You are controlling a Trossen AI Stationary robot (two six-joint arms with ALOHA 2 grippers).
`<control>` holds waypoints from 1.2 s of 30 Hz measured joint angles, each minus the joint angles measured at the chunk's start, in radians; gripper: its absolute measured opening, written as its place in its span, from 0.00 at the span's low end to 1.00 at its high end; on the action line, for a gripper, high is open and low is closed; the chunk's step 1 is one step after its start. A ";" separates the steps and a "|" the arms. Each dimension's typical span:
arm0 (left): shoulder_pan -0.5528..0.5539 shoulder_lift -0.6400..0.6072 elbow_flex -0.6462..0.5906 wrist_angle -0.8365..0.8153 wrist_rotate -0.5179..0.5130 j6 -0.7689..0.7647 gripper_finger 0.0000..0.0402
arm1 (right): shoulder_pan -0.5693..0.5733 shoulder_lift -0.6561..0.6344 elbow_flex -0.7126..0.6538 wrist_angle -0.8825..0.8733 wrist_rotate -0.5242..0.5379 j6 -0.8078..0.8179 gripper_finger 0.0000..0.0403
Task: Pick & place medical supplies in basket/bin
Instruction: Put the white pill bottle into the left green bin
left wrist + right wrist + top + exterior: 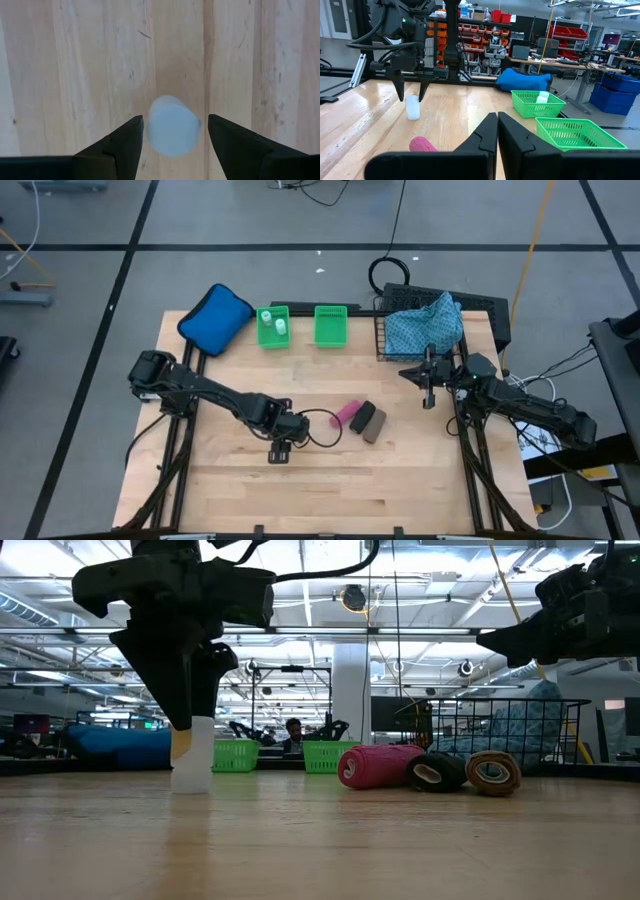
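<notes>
A small white bottle (172,127) stands upright on the wood (192,765), near the table's middle. My left gripper (175,117) is open above it, pointing down, one finger on each side of its top with narrow gaps (412,95). The pink roll (347,414), black roll (362,417) and brown roll (376,426) lie side by side right of it. Two more bottles (273,325) sit in the left green bin. The blue-green patterned cloth (425,327) lies heaped in the black wire basket (384,345). My right gripper (430,398) is shut, hovering just in front of the basket.
A second green bin (330,325) stands beside the first at the far edge. The solid blue pouch (215,318) lies at the far left corner. Bare wood spreads along the near half of the table (320,490). A person shows in the room behind the table (292,730).
</notes>
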 joint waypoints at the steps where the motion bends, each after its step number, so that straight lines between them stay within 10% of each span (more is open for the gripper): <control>1: 0.000 0.000 0.000 0.000 0.000 0.010 0.57 | 0.000 0.000 0.000 0.000 0.000 0.000 0.01; 36: -0.010 0.013 0.000 0.021 -0.036 0.032 0.57 | 0.000 0.000 0.000 0.000 0.000 0.000 0.01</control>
